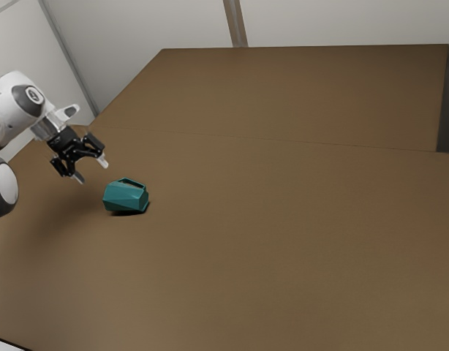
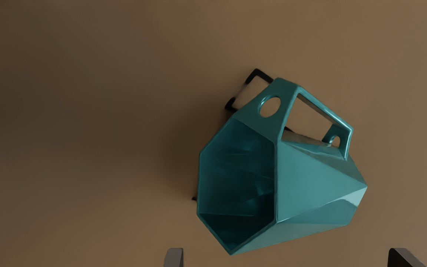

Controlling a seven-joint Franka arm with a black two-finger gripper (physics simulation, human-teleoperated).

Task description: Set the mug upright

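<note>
So the mug (image 1: 126, 196) is seen flopped on its side, toward the tabletop's (image 1: 283, 241) edge at the exterior view's left. The gripper (image 1: 91, 170) is held nearby, fingers spread pretty wide.

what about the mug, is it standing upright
No, the teal mug lies on its side on the brown table, its open mouth facing sideways.

you have a broad brown worktop (image 1: 283, 248) crossed by a thin dark seam (image 1: 283, 140); beyond it you see smooth pale grey walls (image 1: 341, 22) with a brownish upright strip (image 1: 235, 22). soft shade dims part of the worktop.
</note>
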